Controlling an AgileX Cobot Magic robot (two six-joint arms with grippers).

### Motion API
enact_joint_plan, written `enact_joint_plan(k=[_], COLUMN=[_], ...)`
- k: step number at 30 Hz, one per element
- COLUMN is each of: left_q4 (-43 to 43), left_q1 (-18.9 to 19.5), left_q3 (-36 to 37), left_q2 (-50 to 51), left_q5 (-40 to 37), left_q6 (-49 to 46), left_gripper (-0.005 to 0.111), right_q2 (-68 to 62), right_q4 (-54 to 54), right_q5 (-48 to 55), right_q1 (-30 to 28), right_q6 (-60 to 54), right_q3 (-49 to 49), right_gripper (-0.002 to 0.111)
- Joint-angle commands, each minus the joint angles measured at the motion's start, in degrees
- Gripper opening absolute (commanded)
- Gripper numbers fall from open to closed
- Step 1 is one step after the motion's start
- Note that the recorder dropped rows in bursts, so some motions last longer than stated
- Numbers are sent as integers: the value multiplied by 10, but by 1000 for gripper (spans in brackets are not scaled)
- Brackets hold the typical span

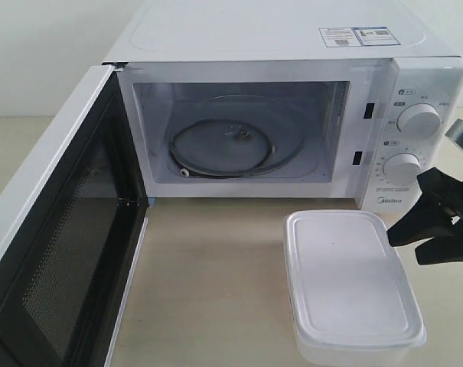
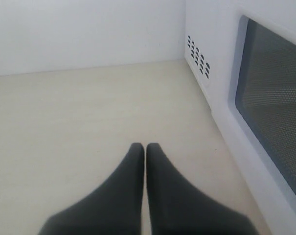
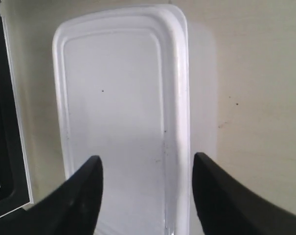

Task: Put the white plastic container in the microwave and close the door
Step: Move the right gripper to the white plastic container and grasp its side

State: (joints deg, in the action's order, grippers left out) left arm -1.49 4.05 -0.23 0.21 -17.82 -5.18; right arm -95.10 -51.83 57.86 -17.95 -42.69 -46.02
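The white plastic container (image 1: 350, 283) (image 3: 121, 107) rests lidded on the table, just in front of the microwave (image 1: 292, 99), whose cavity holds a glass turntable (image 1: 235, 138). The door (image 1: 59, 237) is swung wide open at the left, black mesh inner face showing; the left wrist view shows its outer side with the dark window (image 2: 275, 107). My right gripper (image 1: 403, 237) (image 3: 148, 166) is open beside the container's right edge, one finger over the lid and one outside the rim. My left gripper (image 2: 145, 147) is shut and empty, above bare table behind the door; the exterior view does not show it.
Two round dials (image 1: 417, 121) face front on the microwave's right panel, close behind my right arm. Vent holes (image 2: 198, 56) mark the microwave's side wall. A white wall stands behind the table (image 1: 208, 267).
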Motion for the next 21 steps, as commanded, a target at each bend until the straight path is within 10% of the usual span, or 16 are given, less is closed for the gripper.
enact_joint_plan(k=[1,21], left_q4=[-7,-7], left_q1=[3,3], left_q3=[2,2], left_q2=[-2,-2], left_q5=[1,1], left_q6=[5,5], left_gripper=[4,4], right_q2=[-12,-47], right_q4=[-15,-33], right_q5=[-2,-69], right_q1=[0,27], right_q6=[-13,-36], right_q3=[4,19], right_gripper=[55,55])
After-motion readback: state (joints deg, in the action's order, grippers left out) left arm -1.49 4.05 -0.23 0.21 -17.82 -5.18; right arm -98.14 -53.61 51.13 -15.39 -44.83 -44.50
